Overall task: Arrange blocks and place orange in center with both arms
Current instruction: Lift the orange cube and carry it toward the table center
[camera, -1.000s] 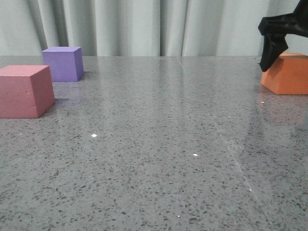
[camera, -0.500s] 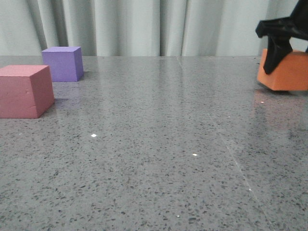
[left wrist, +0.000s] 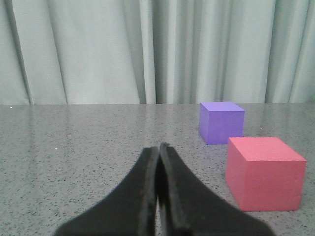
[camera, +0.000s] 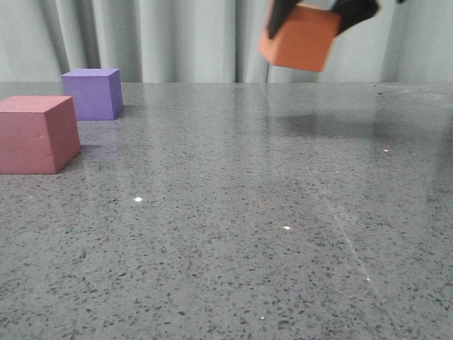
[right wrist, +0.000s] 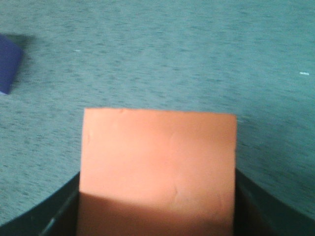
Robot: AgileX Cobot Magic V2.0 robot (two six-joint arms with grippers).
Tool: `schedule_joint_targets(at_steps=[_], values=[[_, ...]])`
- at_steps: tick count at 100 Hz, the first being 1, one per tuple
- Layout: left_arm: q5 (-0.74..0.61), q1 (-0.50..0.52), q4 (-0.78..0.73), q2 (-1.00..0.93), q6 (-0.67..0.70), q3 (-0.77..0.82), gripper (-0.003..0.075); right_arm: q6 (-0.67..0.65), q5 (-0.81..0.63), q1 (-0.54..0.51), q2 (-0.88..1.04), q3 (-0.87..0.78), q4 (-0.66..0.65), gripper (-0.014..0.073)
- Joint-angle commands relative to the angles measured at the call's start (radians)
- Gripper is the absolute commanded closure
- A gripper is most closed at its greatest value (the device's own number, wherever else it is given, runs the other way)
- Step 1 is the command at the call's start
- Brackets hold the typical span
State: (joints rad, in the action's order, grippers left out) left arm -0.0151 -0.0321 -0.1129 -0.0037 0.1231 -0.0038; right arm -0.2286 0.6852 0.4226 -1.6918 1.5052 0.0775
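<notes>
High above the bench (camera: 233, 212), the right tool (camera: 320, 8) pinches the orange cube (camera: 299, 37); its gap lies far rightward of purple cube (camera: 92, 93) and pink-red cube (camera: 37, 134), held open by the orange cube

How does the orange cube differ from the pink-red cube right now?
The orange cube is off the table, gripped in the right claw; the pink-red cube sits on the table, untouched. The orange cube hangs tilted; the pink-red cube rests flat. The orange cube is alone at upper right; the pink-red one is near the purple cube. Both are plain cubes.
</notes>
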Motion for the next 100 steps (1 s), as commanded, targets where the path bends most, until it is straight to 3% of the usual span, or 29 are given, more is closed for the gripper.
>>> schedule_joint_targets(at_steps=[1, 18, 33, 49, 70, 88, 100], values=[[-0.077, 0.003, 0.009, -0.033, -0.001, 0.053, 0.0739, -0.020, -0.039, 0.039, -0.014, 0.088, 0.004, 0.0324], [-0.077, 0.003, 0.009, -0.033, -0.001, 0.053, 0.0739, -0.130, -0.007, 0.117, -0.124, 0.205, -0.060, 0.0326], [-0.077, 0.003, 0.009, -0.033, -0.001, 0.053, 0.0739, -0.351, 0.066, 0.189, -0.205, 0.286, -0.247, 0.0328], [-0.077, 0.003, 0.009, -0.033, -0.001, 0.053, 0.0739, -0.469, 0.137, 0.253, -0.253, 0.336, -0.395, 0.0328], [-0.077, 0.003, 0.009, -0.033, -0.001, 0.053, 0.0739, -0.508, 0.206, 0.263, -0.302, 0.338, -0.401, 0.0328], [-0.077, 0.003, 0.009, -0.033, -0.001, 0.053, 0.0739, -0.508, 0.183, 0.264, -0.302, 0.337, -0.375, 0.0321], [-0.077, 0.003, 0.009, -0.033, -0.001, 0.053, 0.0739, -0.508, 0.180, 0.264, -0.302, 0.337, -0.370, 0.0230]])
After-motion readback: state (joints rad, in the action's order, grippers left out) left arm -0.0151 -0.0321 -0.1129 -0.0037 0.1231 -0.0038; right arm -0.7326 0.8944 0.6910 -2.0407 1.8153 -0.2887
